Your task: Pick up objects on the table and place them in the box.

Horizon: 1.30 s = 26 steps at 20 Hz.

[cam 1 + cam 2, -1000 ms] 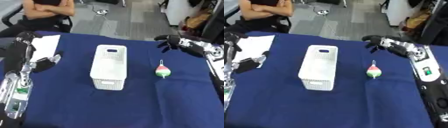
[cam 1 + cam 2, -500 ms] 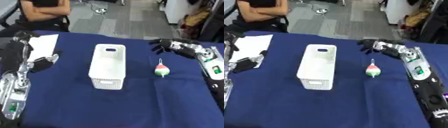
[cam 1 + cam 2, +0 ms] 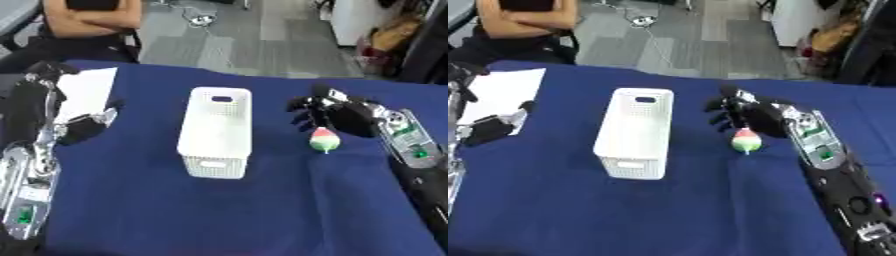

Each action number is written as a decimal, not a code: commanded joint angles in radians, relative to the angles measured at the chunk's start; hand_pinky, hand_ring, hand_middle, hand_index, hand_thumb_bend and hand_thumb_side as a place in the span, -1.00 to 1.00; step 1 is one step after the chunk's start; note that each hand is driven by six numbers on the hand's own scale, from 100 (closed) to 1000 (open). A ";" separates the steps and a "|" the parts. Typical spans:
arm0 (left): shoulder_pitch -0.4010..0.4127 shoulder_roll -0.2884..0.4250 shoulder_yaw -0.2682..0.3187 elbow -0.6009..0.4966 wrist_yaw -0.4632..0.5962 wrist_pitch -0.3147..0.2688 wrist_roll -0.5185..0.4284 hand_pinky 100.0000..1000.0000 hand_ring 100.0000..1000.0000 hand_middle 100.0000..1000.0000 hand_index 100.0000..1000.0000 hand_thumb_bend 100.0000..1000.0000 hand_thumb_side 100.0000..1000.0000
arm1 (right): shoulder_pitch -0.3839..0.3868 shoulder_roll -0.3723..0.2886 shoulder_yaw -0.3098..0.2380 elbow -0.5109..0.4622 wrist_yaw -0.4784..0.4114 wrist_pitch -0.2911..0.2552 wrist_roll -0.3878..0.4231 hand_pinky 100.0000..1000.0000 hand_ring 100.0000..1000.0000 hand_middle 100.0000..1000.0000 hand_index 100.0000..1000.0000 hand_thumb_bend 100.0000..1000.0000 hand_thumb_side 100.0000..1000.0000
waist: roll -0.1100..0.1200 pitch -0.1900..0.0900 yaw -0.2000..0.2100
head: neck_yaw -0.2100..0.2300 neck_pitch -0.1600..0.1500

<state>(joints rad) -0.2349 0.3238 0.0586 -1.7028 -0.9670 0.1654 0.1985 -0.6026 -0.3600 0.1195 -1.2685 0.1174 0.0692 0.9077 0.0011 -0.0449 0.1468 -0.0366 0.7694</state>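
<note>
White box (image 3: 216, 131) stands upright mid-table (image 3: 219, 215). Right of the box lies a red, white and green object (image 3: 324, 140), outside it. Just beyond the object hovers my right hand (image 3: 337, 114), fingers spread. Left of the box my left hand (image 3: 83, 127) rests; finger state unclear.

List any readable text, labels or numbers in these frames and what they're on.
No readable text anywhere.
White box: plain, no label visible.
Red, white and green object: no marking that can be made out.
Right hand and its forearm: green patches, too blurred to read.
Left hand and its arm: a green patch low on the arm, too blurred to read.
White sheet on the blue table: appears blank.
</note>
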 commanded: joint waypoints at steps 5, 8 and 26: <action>-0.017 0.008 0.000 -0.019 0.004 -0.001 0.001 -1.00 -0.22 0.29 0.40 -0.08 -0.22 | -0.037 -0.064 -0.055 -0.099 0.293 -0.288 -0.119 0.21 0.45 0.59 0.84 0.26 1.00 | 0.002 -0.010 -0.004 | -0.011 0.001; -0.016 0.008 -0.001 -0.019 0.004 -0.002 0.000 -1.00 -0.22 0.29 0.40 -0.08 -0.22 | -0.048 -0.075 -0.037 -0.088 0.355 -0.351 -0.201 0.15 0.41 0.55 0.76 0.24 1.00 | 0.001 -0.011 -0.003 | -0.011 0.001; -0.017 0.008 -0.006 -0.018 0.004 -0.008 -0.001 -1.00 -0.21 0.29 0.40 -0.08 -0.22 | -0.127 -0.098 0.090 0.069 0.556 -0.562 -0.342 -0.10 0.22 0.42 0.58 0.27 1.00 | -0.004 -0.014 0.003 | -0.008 0.001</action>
<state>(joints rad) -0.2349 0.3238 0.0529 -1.7028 -0.9668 0.1621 0.1974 -0.7042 -0.4369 0.2061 -1.2042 0.6554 -0.4773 0.5715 -0.0031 -0.0482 0.1494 -0.0366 0.7694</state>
